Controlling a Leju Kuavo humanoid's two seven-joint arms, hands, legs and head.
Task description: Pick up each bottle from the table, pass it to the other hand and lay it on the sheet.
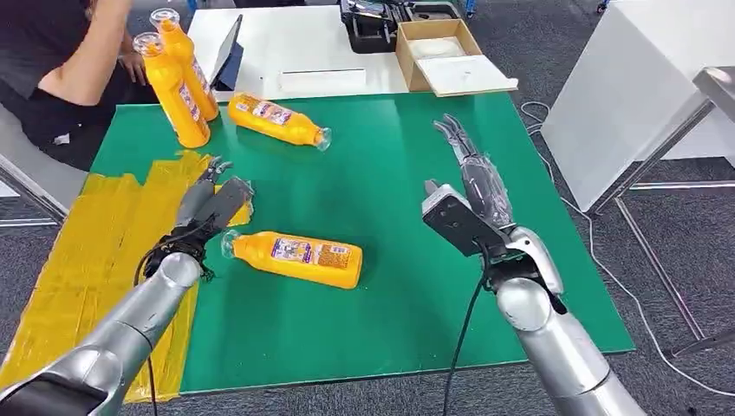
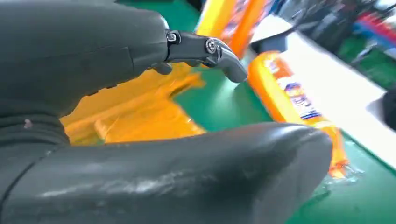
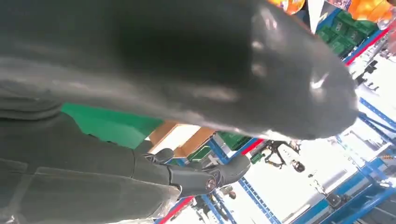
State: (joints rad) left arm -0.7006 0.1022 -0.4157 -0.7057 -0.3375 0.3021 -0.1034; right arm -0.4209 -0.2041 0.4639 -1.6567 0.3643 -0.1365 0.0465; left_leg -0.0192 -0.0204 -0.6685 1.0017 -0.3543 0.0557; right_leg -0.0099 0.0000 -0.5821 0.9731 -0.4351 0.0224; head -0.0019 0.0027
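A: Currently, four orange bottles are sitting on the green table (image 1: 416, 251). The near bottle (image 1: 295, 257) is lying on its side in front of the robot, just off the edge of the yellow sheet (image 1: 95, 251). The far bottle (image 1: 279, 120) is lying on its side too, near the back edge. Two more, the standing pair (image 1: 178, 74), are upright at the back left corner, beside a person's arm (image 1: 91, 52).

B: Hands?

A: The left hand (image 1: 212, 199) is hovering over the sheet's inner edge, just beside the near bottle's cap end, fingers apart and holding nothing. The left wrist view is confirming it: thumb and fingers (image 2: 205, 49) spread, nothing between them. The right hand (image 1: 475, 173) is hanging above the green surface, well apart from every bottle, fingers stretched out and empty.

B: Handling judgement?

A: Bottles are looking full, so I am expecting some weight. The plastic looks smooth and glossy, likely slippery, and the round body will probably be rolling if nudged sideways. The walls may be giving a little under squeeze.

B: Where to grip?

A: I am favouring the labelled middle of the body, fingers wrapping across it, not the narrow neck. That is leaving one end free for the other hand at the pass.
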